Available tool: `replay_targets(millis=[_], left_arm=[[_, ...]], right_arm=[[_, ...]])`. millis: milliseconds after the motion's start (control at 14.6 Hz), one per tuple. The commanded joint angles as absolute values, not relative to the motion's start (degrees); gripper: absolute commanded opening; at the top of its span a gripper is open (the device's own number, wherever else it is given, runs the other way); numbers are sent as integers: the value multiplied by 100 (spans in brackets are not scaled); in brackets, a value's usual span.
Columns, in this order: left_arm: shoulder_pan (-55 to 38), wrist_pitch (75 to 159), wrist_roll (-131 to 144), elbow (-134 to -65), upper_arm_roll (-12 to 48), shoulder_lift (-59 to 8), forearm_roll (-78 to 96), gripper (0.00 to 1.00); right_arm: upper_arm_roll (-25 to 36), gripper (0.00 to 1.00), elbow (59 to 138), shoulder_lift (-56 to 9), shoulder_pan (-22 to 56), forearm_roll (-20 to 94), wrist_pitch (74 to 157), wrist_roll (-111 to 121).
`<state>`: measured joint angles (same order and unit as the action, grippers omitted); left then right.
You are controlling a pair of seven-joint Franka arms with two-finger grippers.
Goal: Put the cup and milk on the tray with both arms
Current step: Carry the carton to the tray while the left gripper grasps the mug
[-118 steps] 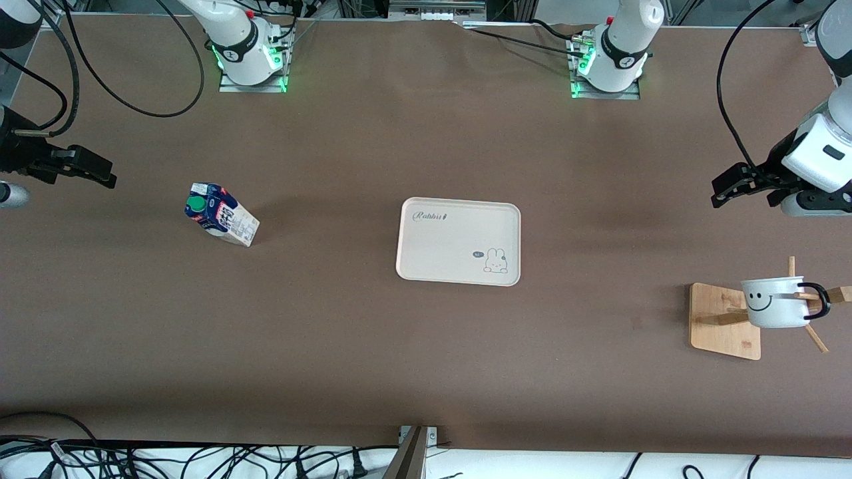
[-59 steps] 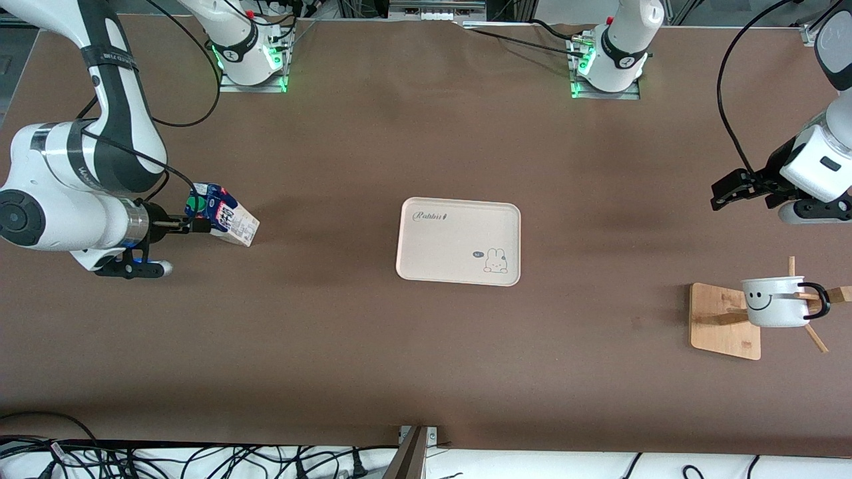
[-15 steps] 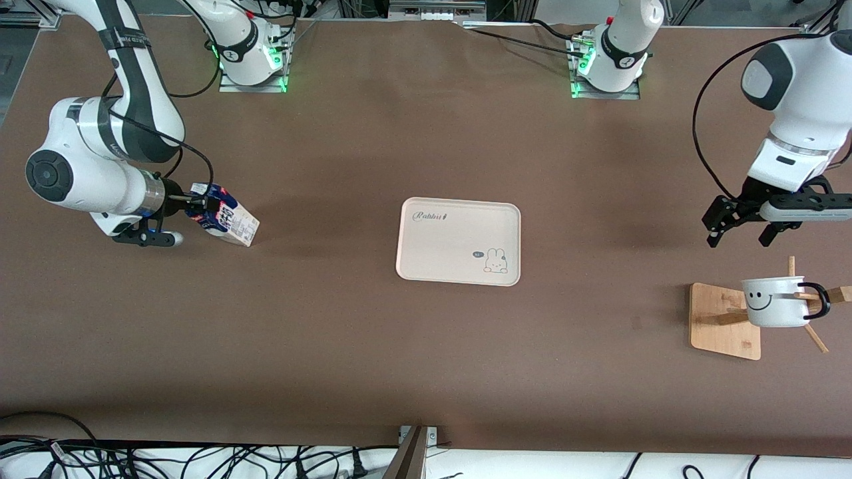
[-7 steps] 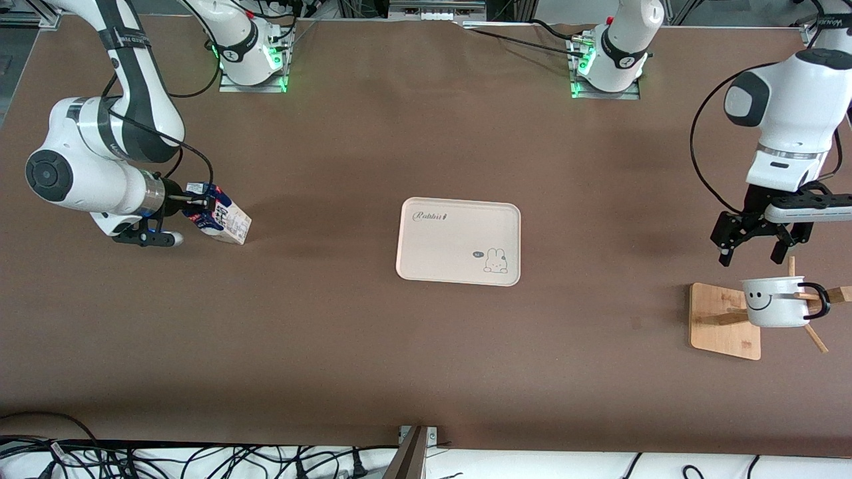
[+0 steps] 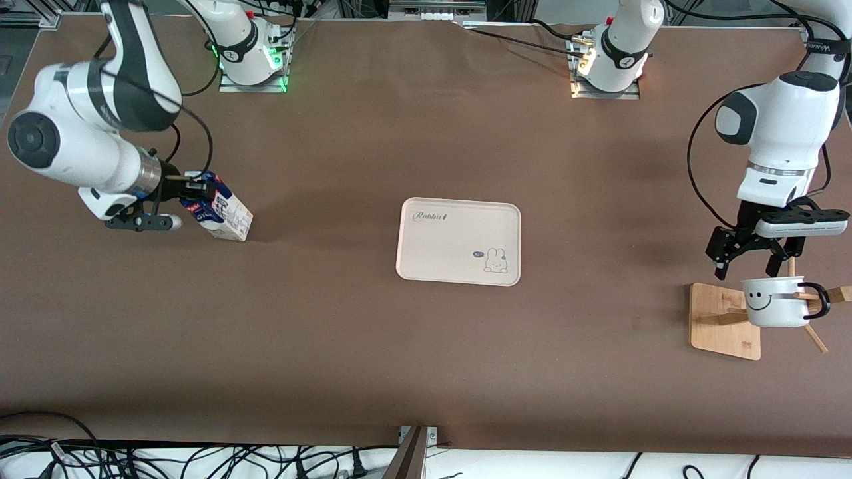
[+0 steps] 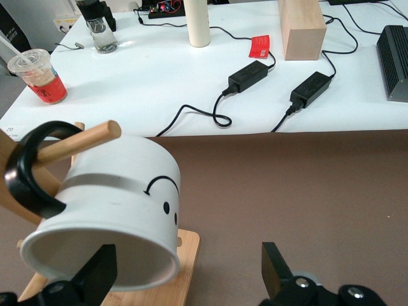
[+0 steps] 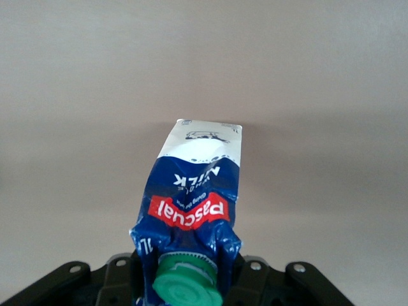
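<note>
Brown table (image 5: 373,346) spreads bare around tray (image 5: 458,241), milk (image 5: 223,213), cup (image 5: 772,301).

The cup (image 6: 108,204) hangs tilted on a wooden rack (image 6: 83,137), one end effector finger (image 6: 95,274) at its rim.

right arm (image 5: 93,126): enters at upper left of frame, elbow bent, wrist level | right end effector (image 5: 194,194): fingers clamped on the milk (image 5: 223,214) at its gable top | left arm (image 5: 779,133): reaches down at right edge of frame, wrist tilted | left end effector (image 5: 749,261): fingers spread, straddling the cup (image 5: 772,303) rim
</note>
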<state>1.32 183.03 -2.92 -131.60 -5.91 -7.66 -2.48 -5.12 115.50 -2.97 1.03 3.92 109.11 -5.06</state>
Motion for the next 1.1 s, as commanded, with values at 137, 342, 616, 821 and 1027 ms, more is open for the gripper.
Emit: replay_targets(millis=[137, 342, 616, 821, 1027], left_arm=[[132, 18404, -343, -12517, -598, -1335, -343, 100], [132, 18404, -343, -12410, -606, -1468, -334, 100], [141, 18404, -343, -12349, -606, -1556, -343, 100], [237, 18404, -360, -12436, -606, -1424, -387, 100], [290, 18500, -492, -12699, -606, -1319, -396, 100]], right_arm=[[-1404, 41, 11462, 132, 114, 920, 11467, -1008], [-1810, 41, 10717, -446, 403, 1037, 11839, -2141], [-1802, 41, 10116, -966, 1062, 958, 12162, -2856], [-1802, 41, 10116, -1107, 1283, 984, 12532, -3022], [-1802, 41, 10116, -1274, 1511, 993, 12910, -3927]])
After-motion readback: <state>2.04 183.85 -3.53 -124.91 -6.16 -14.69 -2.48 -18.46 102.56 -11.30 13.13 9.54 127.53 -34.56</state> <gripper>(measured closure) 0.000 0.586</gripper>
